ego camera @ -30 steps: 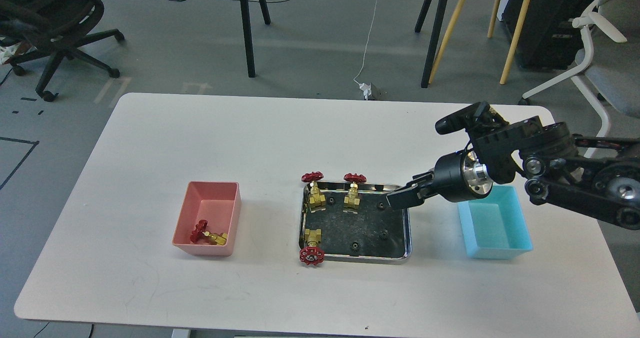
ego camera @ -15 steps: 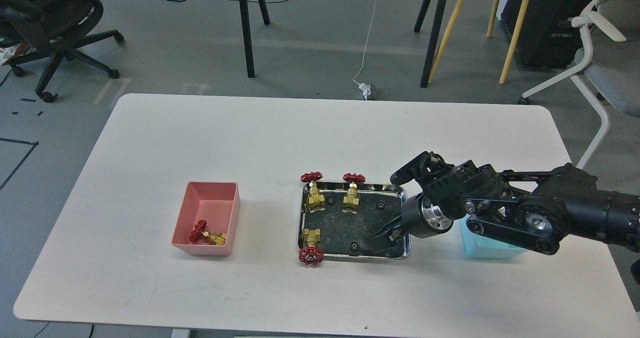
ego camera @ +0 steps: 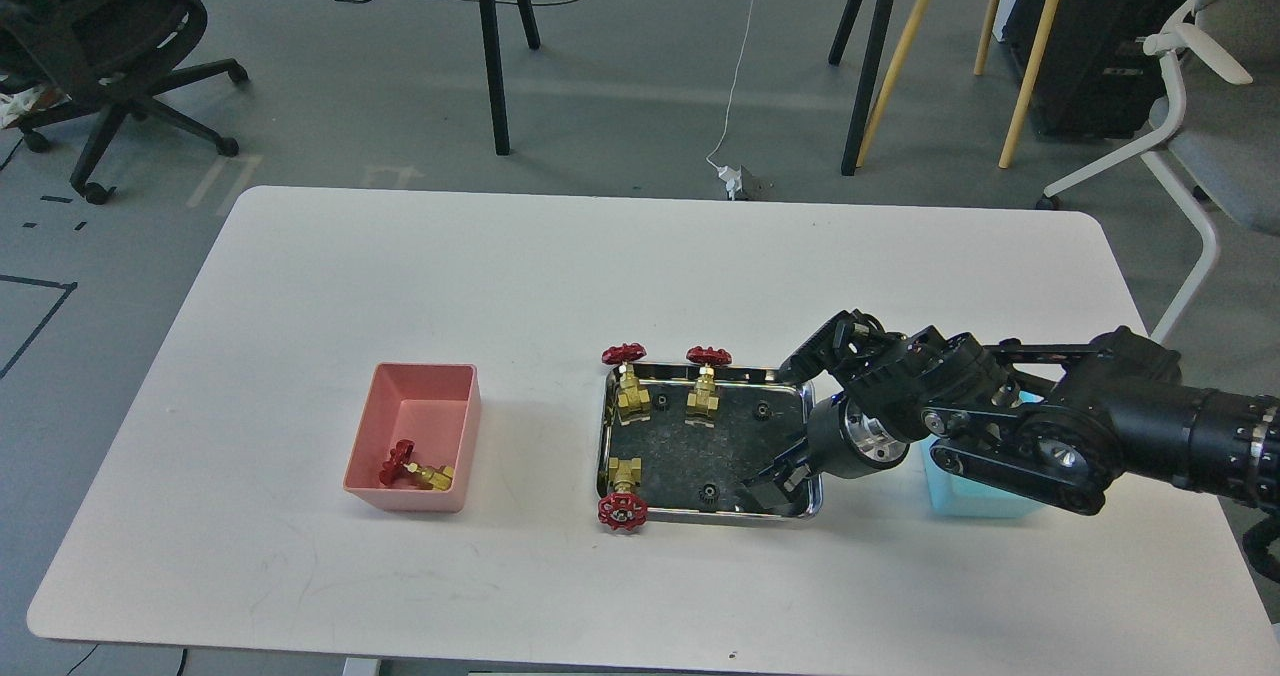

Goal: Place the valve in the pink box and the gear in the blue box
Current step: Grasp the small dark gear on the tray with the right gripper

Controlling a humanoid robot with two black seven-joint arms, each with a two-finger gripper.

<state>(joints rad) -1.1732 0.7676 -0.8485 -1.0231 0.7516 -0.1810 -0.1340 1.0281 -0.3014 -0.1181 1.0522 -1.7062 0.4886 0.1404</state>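
Valve (ego camera: 415,473), brass body with red handwheel: lying on its side on the floor of the pink box (ego camera: 412,397), lower left of centre in the frame

Three more valves in the steel tray (ego camera: 610,426) at frame centre: two at the tray's upper edge (ego camera: 629,388) (ego camera: 705,393), handwheels over the rim; one at the lower left corner (ego camera: 624,491), handwheel hanging past the rim onto the white table (ego camera: 500,266)

Gears, small and black, on the tray's dark floor: one near the upper right (ego camera: 760,411), one at the lower middle (ego camera: 708,493), one between the two upper valves (ego camera: 662,399); others possibly hidden by the gripper

Blue box (ego camera: 960,491): right of the tray, mostly covered by the right arm, only a lower strip and a bit of far rim showing; contents not visible

Right gripper (ego camera: 775,484): entering from the right edge, tips down inside the tray's lower right corner; fingers dark against the dark floor, gap between jaws cannot be told, nor whether anything is held

Left arm: out of frame
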